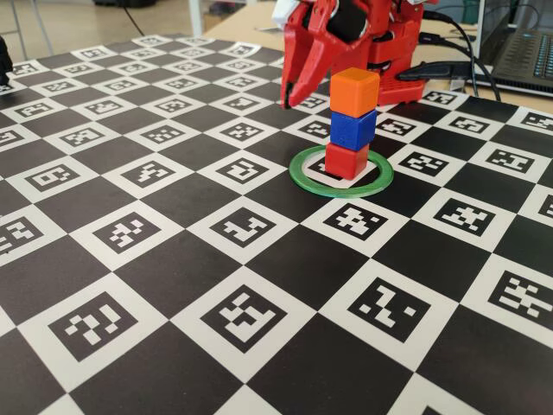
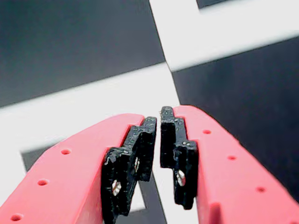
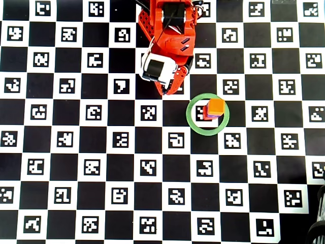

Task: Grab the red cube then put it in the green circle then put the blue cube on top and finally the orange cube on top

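Note:
In the fixed view a three-cube tower stands upright inside the green circle [image 1: 341, 191]. The red cube [image 1: 346, 161] is at the bottom, the blue cube [image 1: 352, 128] sits on it, and the orange cube [image 1: 354, 90] is on top. From overhead, the orange cube [image 3: 217, 105] covers most of the stack inside the green circle [image 3: 189, 114]. My red gripper [image 1: 288, 102] hangs behind and left of the tower, apart from it. In the overhead view the gripper [image 3: 166, 93] points down at the mat. The wrist view shows the gripper [image 2: 159, 122] with its black pads nearly touching and nothing between them.
A black-and-white checkered mat [image 1: 173, 259] with printed markers covers the table. The arm's base [image 3: 170, 20] stands at the mat's far edge. A laptop [image 1: 527, 52] and cables [image 1: 449, 69] lie at the back right on bare wood.

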Tool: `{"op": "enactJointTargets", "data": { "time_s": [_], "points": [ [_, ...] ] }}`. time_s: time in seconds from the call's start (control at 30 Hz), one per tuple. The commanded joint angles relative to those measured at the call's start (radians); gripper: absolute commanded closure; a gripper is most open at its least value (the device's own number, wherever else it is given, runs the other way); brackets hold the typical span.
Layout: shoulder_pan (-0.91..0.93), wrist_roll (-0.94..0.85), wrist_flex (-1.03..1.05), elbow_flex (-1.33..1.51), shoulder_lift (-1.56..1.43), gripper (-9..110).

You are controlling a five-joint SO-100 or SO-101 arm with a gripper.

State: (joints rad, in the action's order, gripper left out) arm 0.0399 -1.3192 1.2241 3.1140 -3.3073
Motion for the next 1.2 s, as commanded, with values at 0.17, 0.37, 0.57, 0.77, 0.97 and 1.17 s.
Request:
{"op": "enactJointTargets", "data": {
  "time_s": [0.17, 0.37, 0.57, 0.77, 0.97, 1.17],
  "points": [
    [-0.005, -0.179, 0.032, 0.054, -0.052, 108],
    [-0.014, -0.199, 0.124, 0.055, -0.052, 108],
    [-0.015, -0.202, 0.147, 0.055, -0.052, 108],
    [-0.015, -0.202, 0.147, 0.055, -0.052, 108],
    [-0.015, -0.202, 0.147, 0.055, -0.052, 108],
    [-0.015, -0.202, 0.147, 0.055, -0.052, 108]
  ]
}}
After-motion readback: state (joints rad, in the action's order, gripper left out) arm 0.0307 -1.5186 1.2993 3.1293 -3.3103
